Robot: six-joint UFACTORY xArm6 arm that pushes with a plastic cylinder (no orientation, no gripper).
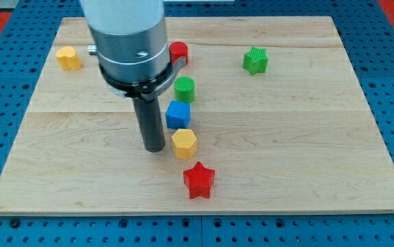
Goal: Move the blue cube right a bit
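The blue cube (178, 114) sits near the board's middle, between a green cylinder (184, 89) just above it and a yellow hexagonal block (184, 143) just below it. My tip (155, 147) rests on the board to the lower left of the blue cube and just left of the yellow hexagonal block. The rod stands close beside the cube's left face; whether it touches is unclear.
A red star (199, 180) lies below the yellow hexagonal block. A red block (178, 53) is partly hidden behind the arm at the view's top. A yellow block (68, 58) is top left, a green star (255, 60) top right. The wooden board (307, 137) has blue pegboard around it.
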